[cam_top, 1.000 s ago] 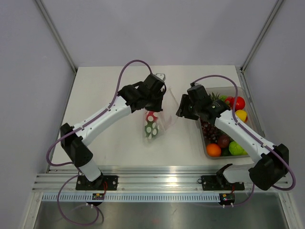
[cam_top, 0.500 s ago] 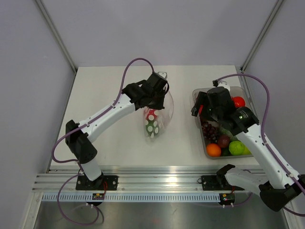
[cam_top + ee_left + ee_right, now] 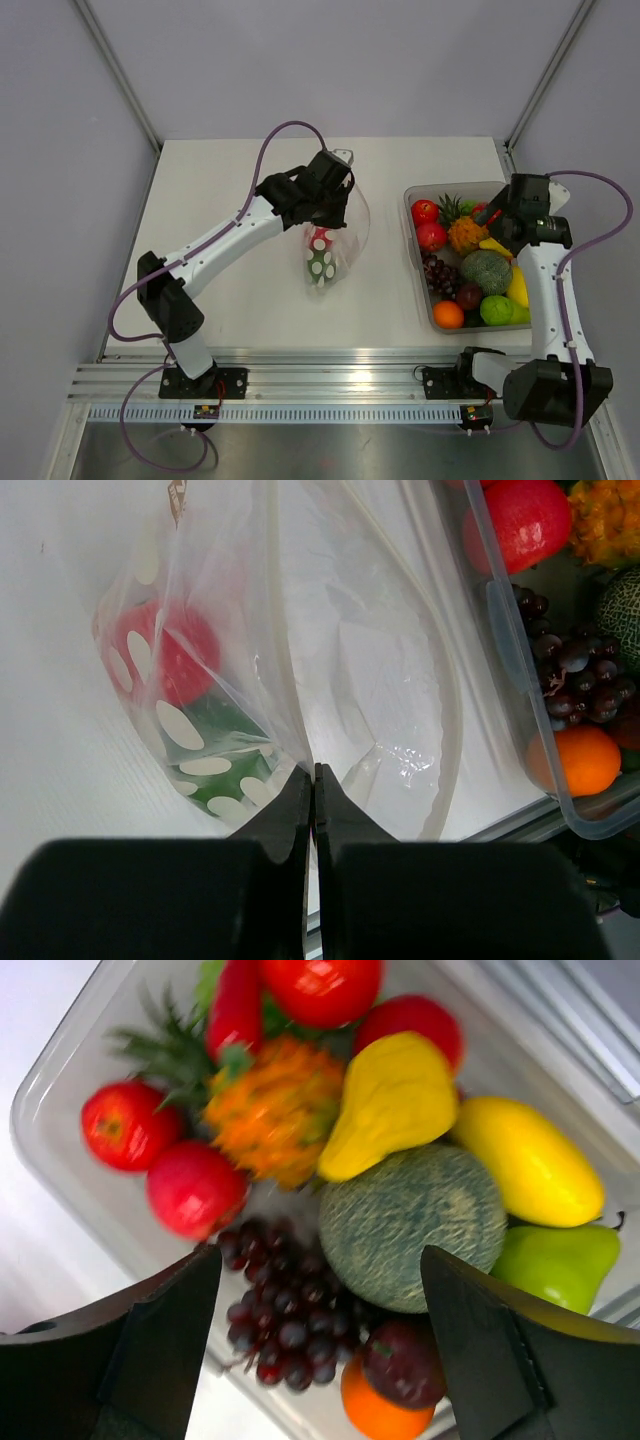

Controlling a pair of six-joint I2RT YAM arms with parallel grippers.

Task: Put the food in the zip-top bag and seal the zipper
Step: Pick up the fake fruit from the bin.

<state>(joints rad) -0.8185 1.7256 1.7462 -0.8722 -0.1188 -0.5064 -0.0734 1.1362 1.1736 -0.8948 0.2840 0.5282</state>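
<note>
My left claw (image 3: 313,772) was pinched shut on a fold of the bag (image 3: 370,670), its two fingers pressed together with the clear plastic caught at their tips. In the overhead view, this claw (image 3: 333,208) sat near the middle of the white table (image 3: 220,190). The bag (image 3: 345,250) drooped from it, with its lower end resting on the table.

The bag was clear plastic printed with white dots. Inside it, at the low end, lay a round red piece of food (image 3: 175,650) touching a dark green piece (image 3: 222,742) just below it. The bag's mouth gaped open toward the tray. The zipper (image 3: 458,710) showed only as a faint pale band curving along the mouth's rim, and it was not sealed.

My right claw (image 3: 320,1260) was spread wide and held nothing. It hung above a clear tray (image 3: 60,1090) on the right side of the table. From overhead, this claw (image 3: 497,215) was over the far half of the tray (image 3: 412,262), well apart from the bag.

The tray was crowded with toy food:
- A green netted melon (image 3: 415,1225) lay directly under the open fingers.
- A bunch of dark purple grapes (image 3: 280,1330) lay beside the melon.
- A yellow pear (image 3: 395,1100) touched the melon's top.
- Two red apples (image 3: 120,1125) lay against the tray wall.
- A spiky orange fruit (image 3: 275,1110) lay between the apples and the pear.
- An orange (image 3: 385,1410) sat at the near end.
</note>
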